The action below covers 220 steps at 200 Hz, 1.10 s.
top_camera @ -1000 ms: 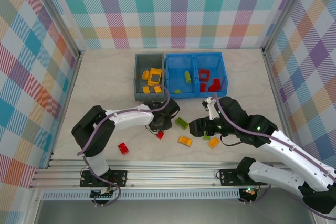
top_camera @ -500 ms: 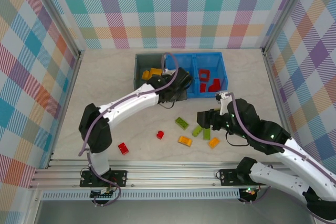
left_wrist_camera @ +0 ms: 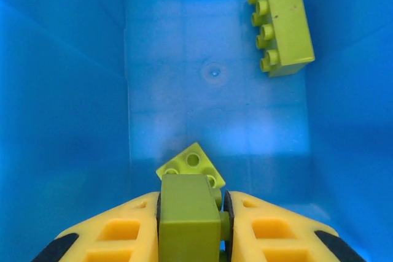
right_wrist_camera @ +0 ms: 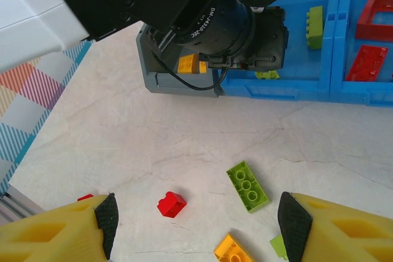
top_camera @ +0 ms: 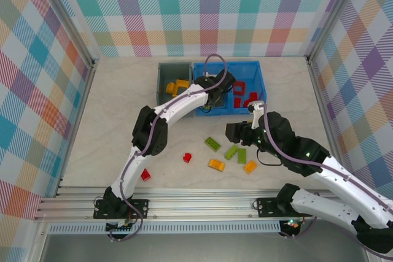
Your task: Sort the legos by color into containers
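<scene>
Now delivering a lime green brick [left_wrist_camera: 187, 228], pinched in the left gripper [left_wrist_camera: 191, 204], over the green compartment of the blue bin [left_wrist_camera: 67, 90]; next, release; meanwhile the right gripper [right_wrist_camera: 196, 213] spread, empty.

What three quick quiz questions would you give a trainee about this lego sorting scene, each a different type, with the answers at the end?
1. True or false: the left gripper holds a yellow brick.
2. Multiple choice: which colour of brick lies in the grey bin? A red, B yellow-orange, C green.
3. Count: how many red bricks lie loose on the table?

Key
1. False. It is shut on a green brick over the blue bin.
2. B.
3. Two: one mid-table, the other nearer the left arm's base.
</scene>
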Tool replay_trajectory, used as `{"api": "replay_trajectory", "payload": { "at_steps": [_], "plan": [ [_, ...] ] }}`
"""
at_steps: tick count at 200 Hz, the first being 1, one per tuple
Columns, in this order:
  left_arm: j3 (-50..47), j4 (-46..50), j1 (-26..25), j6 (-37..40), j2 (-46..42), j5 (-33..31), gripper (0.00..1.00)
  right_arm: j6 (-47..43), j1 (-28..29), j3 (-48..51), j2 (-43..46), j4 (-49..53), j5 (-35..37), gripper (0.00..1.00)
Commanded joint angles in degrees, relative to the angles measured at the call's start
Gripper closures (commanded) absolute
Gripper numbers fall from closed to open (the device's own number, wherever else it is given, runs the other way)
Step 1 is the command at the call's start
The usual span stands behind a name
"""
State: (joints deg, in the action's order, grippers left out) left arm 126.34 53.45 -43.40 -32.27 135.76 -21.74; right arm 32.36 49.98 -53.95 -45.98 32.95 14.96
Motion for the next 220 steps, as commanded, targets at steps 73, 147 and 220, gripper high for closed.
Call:
{"api": "replay_trajectory", "payload": {
  "at_steps": [73,147,220],
  "plan": [
    [4.02,2.57,0.31,1.08,-8.96,2.70,0.48,0.45,0.44,-0.63,0.23,2.97,0.42,0.28],
    [-11.21,-2.45,-0.60,-0.52,-29.36,3.84,0.56,-0.47,0.30,-4.43,-0.98,11.27,1.40,0.27],
    [-9.42,-2.78,-0.64,-2.61,-14.38,9.65,0.60,1.64,0.31,-3.47,-2.30,9.33,0.38,0.27]
  ]
}}
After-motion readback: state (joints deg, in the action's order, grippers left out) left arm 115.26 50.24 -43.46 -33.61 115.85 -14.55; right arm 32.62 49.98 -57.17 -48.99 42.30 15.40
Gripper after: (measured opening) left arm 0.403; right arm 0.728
